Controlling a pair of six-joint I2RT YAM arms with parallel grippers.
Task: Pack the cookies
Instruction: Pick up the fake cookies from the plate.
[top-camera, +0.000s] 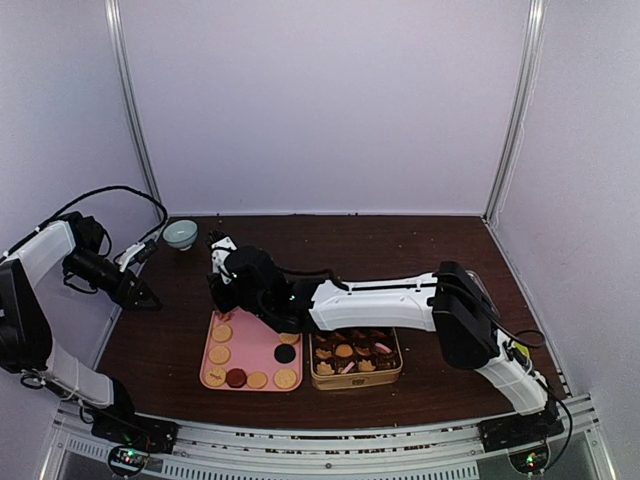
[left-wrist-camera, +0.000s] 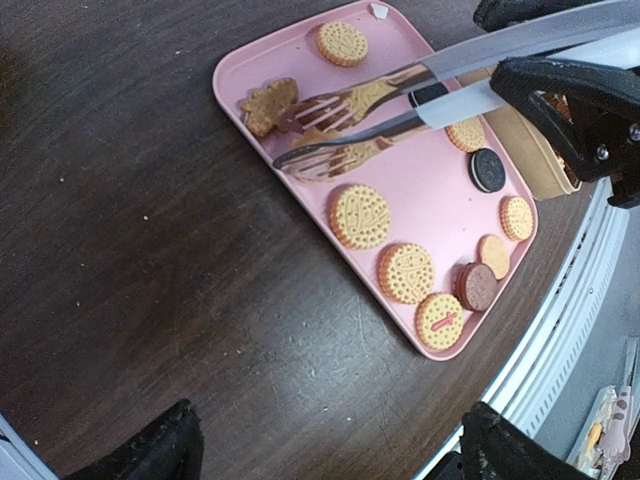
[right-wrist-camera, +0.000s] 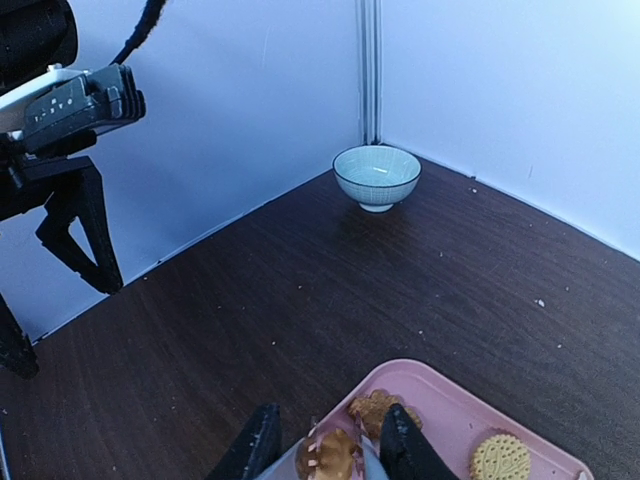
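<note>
Several cookies lie on a pink tray (top-camera: 262, 345), mostly round tan ones (left-wrist-camera: 360, 216), plus two black ones (left-wrist-camera: 489, 170) and a brown one (left-wrist-camera: 477, 286). A flower-shaped cookie (left-wrist-camera: 268, 103) lies at the tray's far left corner, also in the right wrist view (right-wrist-camera: 375, 408). My right gripper (top-camera: 226, 287) (right-wrist-camera: 327, 445) is shut on metal tongs (left-wrist-camera: 470, 75). The tong tips (left-wrist-camera: 315, 135) stand apart right beside the flower cookie; I cannot tell whether they hold anything. My left gripper (top-camera: 140, 296) (left-wrist-camera: 325, 450) is open and empty above bare table, left of the tray.
A gold tin (top-camera: 355, 378) with several cookies in it stands right of the tray. A pale blue bowl (top-camera: 180, 234) (right-wrist-camera: 377, 176) sits at the back left. The left arm (right-wrist-camera: 70, 110) is near the left wall. The table's front edge (left-wrist-camera: 570, 300) runs just past the tray.
</note>
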